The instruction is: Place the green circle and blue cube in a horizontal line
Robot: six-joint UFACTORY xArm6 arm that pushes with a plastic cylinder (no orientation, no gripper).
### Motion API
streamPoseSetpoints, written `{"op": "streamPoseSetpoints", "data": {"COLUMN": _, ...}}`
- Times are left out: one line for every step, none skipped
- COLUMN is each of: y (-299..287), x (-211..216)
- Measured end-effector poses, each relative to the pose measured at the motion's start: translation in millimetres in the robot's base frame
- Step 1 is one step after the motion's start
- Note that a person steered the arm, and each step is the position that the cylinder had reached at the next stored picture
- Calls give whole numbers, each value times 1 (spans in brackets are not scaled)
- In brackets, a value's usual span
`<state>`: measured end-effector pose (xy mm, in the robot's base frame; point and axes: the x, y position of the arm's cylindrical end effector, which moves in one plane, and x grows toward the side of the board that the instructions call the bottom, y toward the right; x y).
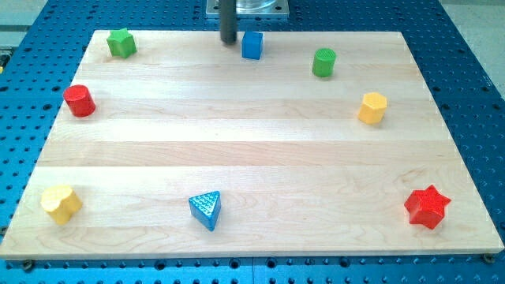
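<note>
The blue cube (252, 45) sits near the top edge of the wooden board, a little left of centre. The green circle (323, 62), a short cylinder, stands to its right and slightly lower in the view. My tip (228, 41) is the lower end of a dark rod coming down from the view's top. It rests just left of the blue cube, with a small gap between them, and well left of the green circle.
A green star (121, 42) is at the top left, a red cylinder (80, 101) at the left, a yellow heart (61, 204) at the bottom left. A blue triangle (206, 209) is at the bottom centre, a red star (427, 207) at the bottom right, a yellow hexagon (372, 108) at the right.
</note>
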<state>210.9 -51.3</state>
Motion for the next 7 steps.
{"op": "streamPoseSetpoints", "data": {"y": 3, "x": 3}}
{"op": "streamPoseSetpoints", "data": {"y": 3, "x": 2}}
{"op": "streamPoseSetpoints", "data": {"y": 3, "x": 2}}
{"op": "streamPoseSetpoints", "data": {"y": 3, "x": 2}}
{"op": "streamPoseSetpoints", "data": {"y": 19, "x": 3}}
{"op": "streamPoseSetpoints", "data": {"y": 57, "x": 19}}
{"op": "streamPoseSetpoints", "data": {"y": 67, "x": 46}}
